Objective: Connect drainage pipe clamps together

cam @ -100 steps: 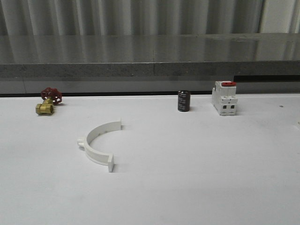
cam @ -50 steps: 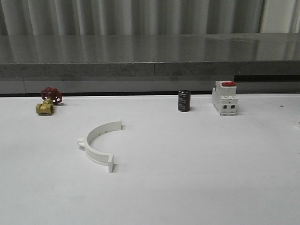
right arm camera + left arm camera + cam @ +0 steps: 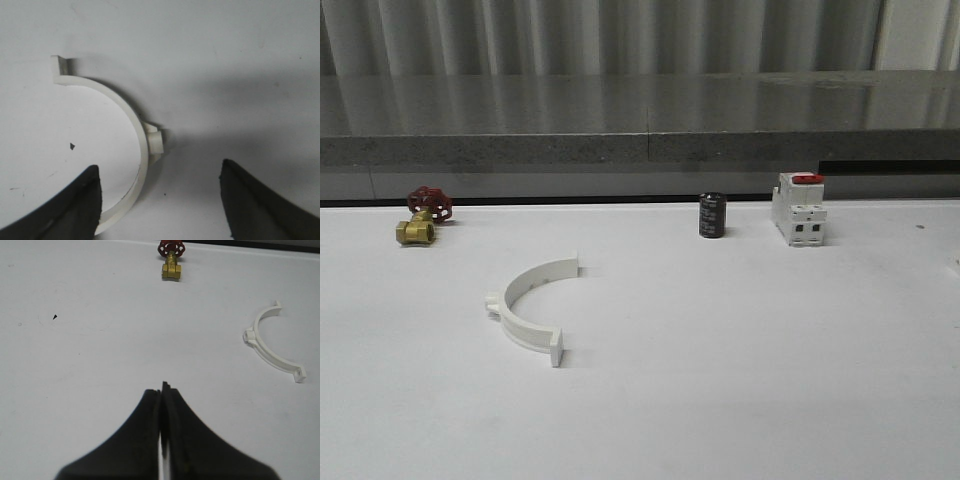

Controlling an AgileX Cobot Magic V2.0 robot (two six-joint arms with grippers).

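Observation:
One white drainage pipe clamp half (image 3: 530, 310) lies flat on the white table, left of centre, its open side facing right; it also appears in the left wrist view (image 3: 270, 350). My left gripper (image 3: 162, 387) is shut on nothing, hovering over bare table well apart from that half. Another clamp half (image 3: 135, 125) lies under my right gripper (image 3: 160, 165), which is open. Its arc runs down between the fingers, close to one dark finger (image 3: 82, 202), and its side lug sits near the middle of the gap. Nothing is gripped.
A brass valve with a red handwheel (image 3: 420, 215) sits at the back left. A small black cylinder (image 3: 712, 215) and a white block with a red top (image 3: 798, 208) stand at the back right. A grey ledge (image 3: 640, 130) borders the table's far edge.

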